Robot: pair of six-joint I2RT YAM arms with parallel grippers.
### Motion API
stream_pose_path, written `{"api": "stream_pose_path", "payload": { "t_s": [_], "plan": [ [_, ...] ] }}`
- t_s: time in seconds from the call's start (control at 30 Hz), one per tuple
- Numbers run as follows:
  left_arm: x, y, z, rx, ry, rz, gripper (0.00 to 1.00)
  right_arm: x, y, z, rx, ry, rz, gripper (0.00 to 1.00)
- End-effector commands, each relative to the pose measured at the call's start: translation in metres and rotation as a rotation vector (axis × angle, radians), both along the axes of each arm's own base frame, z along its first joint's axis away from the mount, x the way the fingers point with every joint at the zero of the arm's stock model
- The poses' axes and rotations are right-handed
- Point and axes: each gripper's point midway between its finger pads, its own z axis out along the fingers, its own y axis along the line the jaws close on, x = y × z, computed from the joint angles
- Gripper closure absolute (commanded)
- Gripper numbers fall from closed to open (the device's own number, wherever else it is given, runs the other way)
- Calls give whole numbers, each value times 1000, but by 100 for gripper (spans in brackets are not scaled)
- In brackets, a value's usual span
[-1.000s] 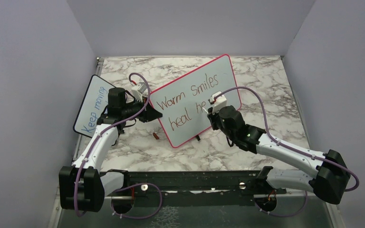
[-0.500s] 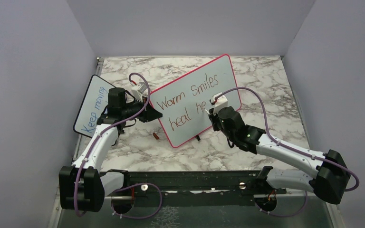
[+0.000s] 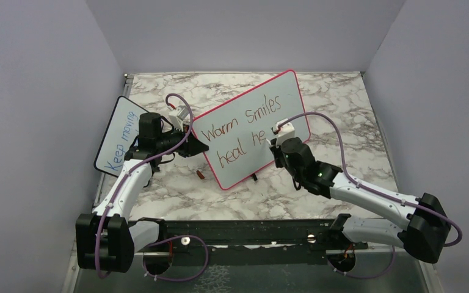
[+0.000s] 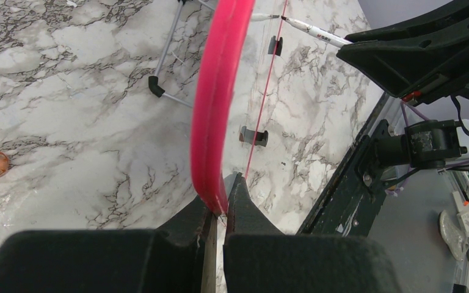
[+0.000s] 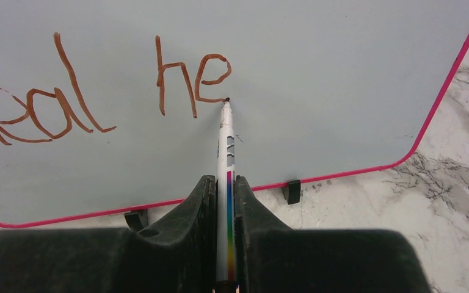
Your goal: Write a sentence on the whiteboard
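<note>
The whiteboard (image 3: 284,91) stands tilted on small black feet in the middle of the marble table. Its pink-red frame (image 4: 217,110) is clamped at the left edge by my left gripper (image 4: 221,207), which is shut on it. The sentence (image 3: 238,119) reads "Warm Smiles" with "heal he" (image 5: 183,79) below it in red-brown. My right gripper (image 5: 225,183) is shut on a white marker (image 5: 226,152) with a rainbow stripe. The marker's tip touches the whiteboard (image 5: 330,67) just right of the "e".
A smaller black-framed board (image 3: 121,137) with blue writing "Keep moving" leans at the left wall behind my left arm. A red-brown marker cap (image 3: 201,174) lies on the table below the whiteboard's left corner. Grey walls enclose the table on three sides.
My right gripper has shifted slightly right and down along the second line, uncovering the finished "e". The left arm and the whiteboard have not moved.
</note>
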Motion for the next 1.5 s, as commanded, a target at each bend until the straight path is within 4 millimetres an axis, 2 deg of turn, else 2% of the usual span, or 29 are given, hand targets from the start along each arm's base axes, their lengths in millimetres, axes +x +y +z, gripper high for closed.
{"api": "stream_pose_path", "payload": {
  "t_s": [0.0,0.2,0.57,1.2,1.47],
  "plan": [
    [17,28,-30,160,-5,117,100,2,-5,19,39,-63,-17,100],
    [17,28,-28,156,-8,114,100,7,-12,31,82,-108,-32,100],
    [17,28,-29,158,-8,116,100,19,-10,31,93,-130,-24,100],
    [17,28,-29,159,-7,113,100,28,-8,20,72,-99,-20,100],
    [17,28,-29,157,-6,111,100,30,-3,28,89,-120,-7,100]
  ]
}}
